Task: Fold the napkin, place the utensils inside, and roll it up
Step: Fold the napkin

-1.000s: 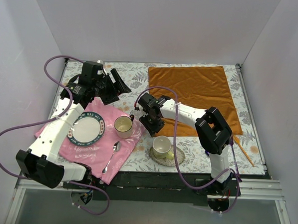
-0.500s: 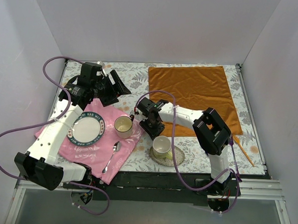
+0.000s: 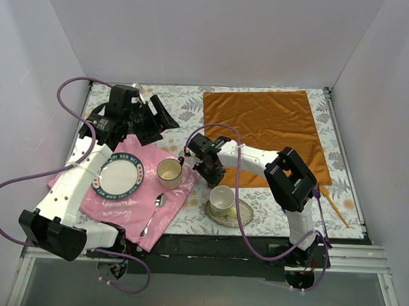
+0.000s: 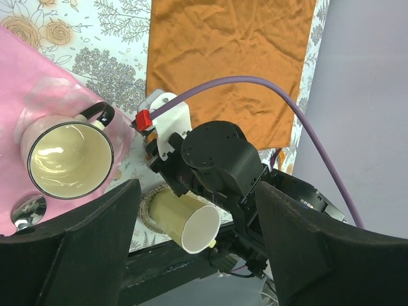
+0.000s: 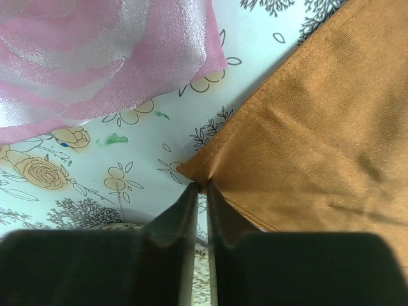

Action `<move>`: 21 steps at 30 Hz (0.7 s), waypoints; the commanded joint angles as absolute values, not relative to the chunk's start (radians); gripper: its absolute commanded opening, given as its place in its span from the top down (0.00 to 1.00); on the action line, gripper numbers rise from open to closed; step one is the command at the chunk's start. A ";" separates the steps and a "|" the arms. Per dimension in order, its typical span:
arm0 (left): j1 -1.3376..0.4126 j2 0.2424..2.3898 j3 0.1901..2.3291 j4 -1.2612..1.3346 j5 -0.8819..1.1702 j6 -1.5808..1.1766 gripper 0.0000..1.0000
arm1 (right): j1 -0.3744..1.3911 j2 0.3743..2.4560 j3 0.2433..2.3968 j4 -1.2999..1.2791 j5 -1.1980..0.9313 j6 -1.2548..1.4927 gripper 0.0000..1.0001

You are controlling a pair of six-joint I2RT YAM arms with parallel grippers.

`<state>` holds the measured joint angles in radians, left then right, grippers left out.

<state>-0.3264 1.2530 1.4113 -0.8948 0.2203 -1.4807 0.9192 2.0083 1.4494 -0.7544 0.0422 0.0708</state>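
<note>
Rt tool [image 5: 199, 189] pinching napkin [image 5: 319, 121] corner nr pink cloth [image 5: 115, 51]; L tool [image 3: 160, 118] spread wide.

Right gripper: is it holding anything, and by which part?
The right gripper pinches the napkin by the tip of its near-left corner.

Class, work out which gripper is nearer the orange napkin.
Right. The right gripper pinches the napkin at its near left corner. The left gripper hangs open well to the napkin's left, beyond the pink cloth's far edge.
</note>
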 commanded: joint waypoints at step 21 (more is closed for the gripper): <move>-0.319 1.284 1.450 -0.874 0.281 -1.502 0.28 | 0.891 1.924 1.491 -0.795 0.012 0.093 0.99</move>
<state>-0.3225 1.2926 1.4204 -0.8818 0.2577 -1.5043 0.9024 1.9877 1.5154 -0.7849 0.0315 0.0734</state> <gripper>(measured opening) 0.722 0.023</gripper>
